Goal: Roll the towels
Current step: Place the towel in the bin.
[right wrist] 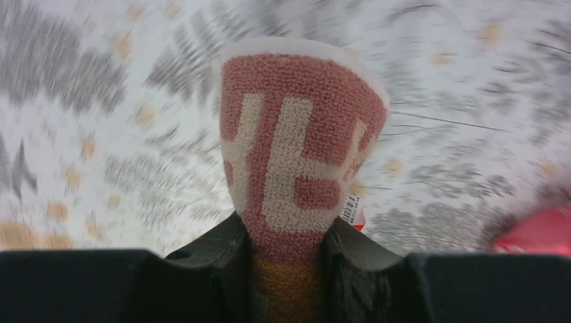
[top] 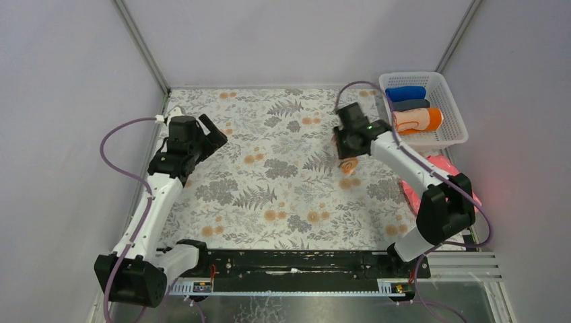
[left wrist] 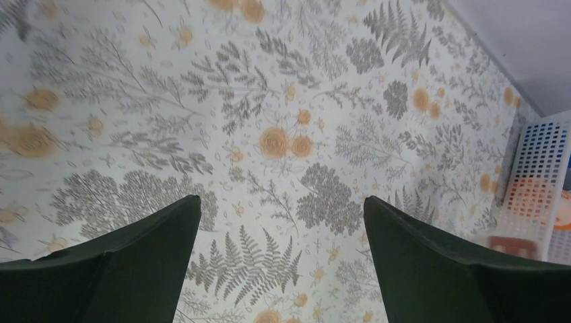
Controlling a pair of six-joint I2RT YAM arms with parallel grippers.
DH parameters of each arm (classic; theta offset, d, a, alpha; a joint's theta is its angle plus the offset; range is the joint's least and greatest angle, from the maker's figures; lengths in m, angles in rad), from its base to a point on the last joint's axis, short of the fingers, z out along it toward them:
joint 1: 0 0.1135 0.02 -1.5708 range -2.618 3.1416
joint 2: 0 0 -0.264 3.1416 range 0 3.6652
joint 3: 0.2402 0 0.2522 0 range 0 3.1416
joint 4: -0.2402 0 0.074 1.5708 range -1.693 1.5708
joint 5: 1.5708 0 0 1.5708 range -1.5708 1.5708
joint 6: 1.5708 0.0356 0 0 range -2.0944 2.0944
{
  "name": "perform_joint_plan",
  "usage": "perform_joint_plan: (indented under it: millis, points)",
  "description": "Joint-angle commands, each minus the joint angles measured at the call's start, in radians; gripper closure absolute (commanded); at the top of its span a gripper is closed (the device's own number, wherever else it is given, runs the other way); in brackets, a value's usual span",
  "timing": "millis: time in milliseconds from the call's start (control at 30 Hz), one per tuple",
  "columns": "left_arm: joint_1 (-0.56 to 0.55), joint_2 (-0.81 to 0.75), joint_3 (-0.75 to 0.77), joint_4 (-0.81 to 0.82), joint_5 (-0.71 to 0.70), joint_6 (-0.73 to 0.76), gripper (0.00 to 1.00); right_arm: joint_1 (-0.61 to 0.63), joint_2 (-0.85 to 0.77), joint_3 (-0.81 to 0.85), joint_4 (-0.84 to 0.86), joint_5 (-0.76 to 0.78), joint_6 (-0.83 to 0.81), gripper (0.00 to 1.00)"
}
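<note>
Floral tablecloth (top: 283, 168) below, right tool (top: 349, 160) clamps towel (right wrist: 296, 155).

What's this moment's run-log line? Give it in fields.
left gripper: open, empty | right gripper: shut on rolled towel | basket: orange roll inside

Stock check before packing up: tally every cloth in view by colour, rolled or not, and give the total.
Blue: 1 (blue roll, in the basket)
Dark grey: 1 (dark grey roll, same basket)
Orange and cream: 1 (orange and cream roll, same basket)
Terracotta with cream print: 1 (printed towel, held in the right tool)
Pink: 1 (pink cloth)
Total: 5
</note>
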Motion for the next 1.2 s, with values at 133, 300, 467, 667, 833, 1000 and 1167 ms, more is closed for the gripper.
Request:
perform_joint_plan:
  millis: [133,300,467,667,833,1000,1167]
  points:
    - [-0.017,-0.034,0.063,-0.058,-0.175,0.216,0.08,-0.353,0.024,0.238,-0.134,0.145,0.205,1.0]
    - [-0.074,-0.066,0.051,-0.067,-0.303,0.243,0.06,-0.588,0.063,0.285,-0.071,0.166,0.359,1.0]
    - [-0.098,-0.08,0.022,-0.061,-0.342,0.242,0.04,-0.704,0.19,0.402,-0.074,0.281,0.439,1.0]
    - [-0.104,-0.078,0.014,-0.061,-0.355,0.245,0.04,-0.747,0.346,0.548,-0.059,0.352,0.46,1.0]
    - [-0.104,-0.07,0.012,-0.066,-0.377,0.245,0.04,-0.753,0.484,0.639,-0.099,0.381,0.53,1.0]
    - [-0.102,-0.056,0.012,-0.07,-0.391,0.241,0.04,-0.753,0.544,0.615,-0.135,0.375,0.635,1.0]
    - [-0.098,-0.046,0.013,-0.07,-0.389,0.24,0.04,-0.753,0.542,0.536,-0.091,0.367,0.695,1.0]
